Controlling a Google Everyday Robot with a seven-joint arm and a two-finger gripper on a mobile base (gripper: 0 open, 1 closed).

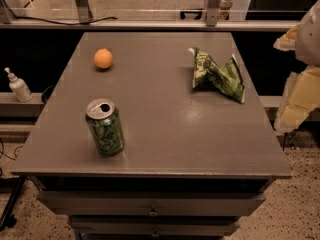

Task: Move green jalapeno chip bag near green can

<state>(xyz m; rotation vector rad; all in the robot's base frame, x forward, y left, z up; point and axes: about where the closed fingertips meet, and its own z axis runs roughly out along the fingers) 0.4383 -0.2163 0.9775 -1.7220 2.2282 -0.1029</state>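
The green jalapeno chip bag (218, 76) lies crumpled on the far right part of the grey table (165, 134). The green can (105, 128) stands upright at the front left of the table, its silver top facing up. A wide stretch of tabletop separates bag and can. My gripper (299, 98) shows as pale yellow-white parts at the right edge of the view, beyond the table's right side, to the right of the bag and not touching it.
A round orange fruit (103, 59) sits at the far left of the table. A white pump bottle (19, 86) stands on a ledge left of the table. Drawers (152, 211) run under the front edge. A rail and metal legs stand behind the table.
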